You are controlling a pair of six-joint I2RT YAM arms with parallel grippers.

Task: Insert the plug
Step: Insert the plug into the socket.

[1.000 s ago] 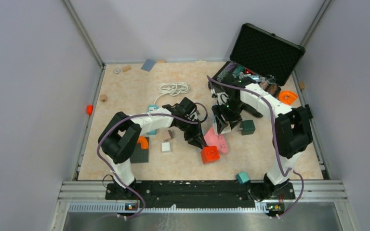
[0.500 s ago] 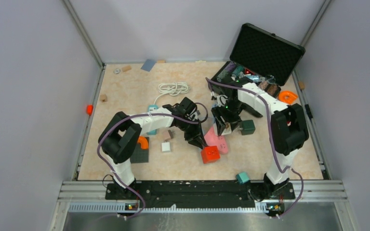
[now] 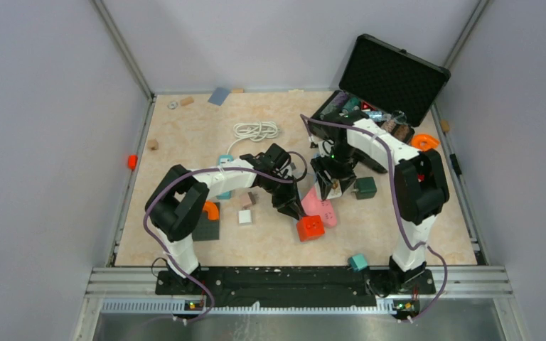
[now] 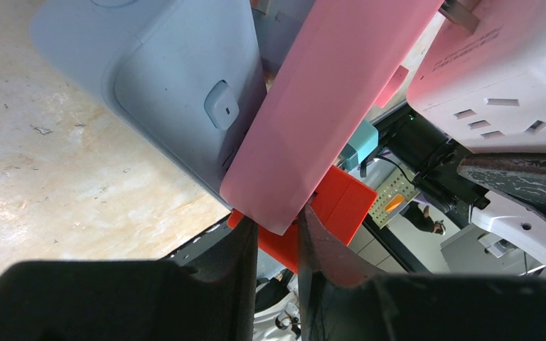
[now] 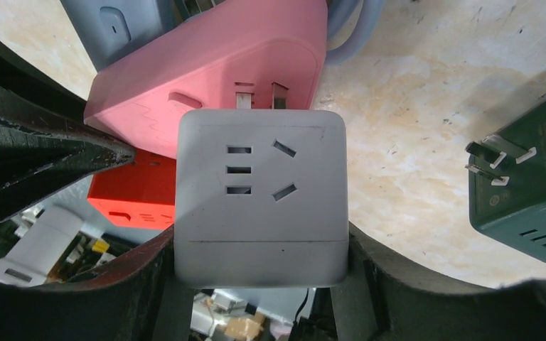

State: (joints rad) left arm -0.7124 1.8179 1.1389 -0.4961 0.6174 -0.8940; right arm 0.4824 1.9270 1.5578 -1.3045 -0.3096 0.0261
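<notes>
Steadying the pink socket block (image 4: 327, 92) mid-table, the left gripper (image 4: 279, 227) is nipped narrowly onto its corner; the white plug (image 5: 259, 185), clamped in the half-spread right gripper (image 5: 259, 270), is judged entered but unseated, prongs partly bare, so a final push is left. The pale table (image 3: 185, 142) is enclosed by grey walls (image 3: 43, 142), an open black case (image 3: 392, 71) at its far right corner

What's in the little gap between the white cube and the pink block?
Two metal prongs sticking out of the white cube cross that gap and reach the pink block. The right wrist view shows it best.
</notes>
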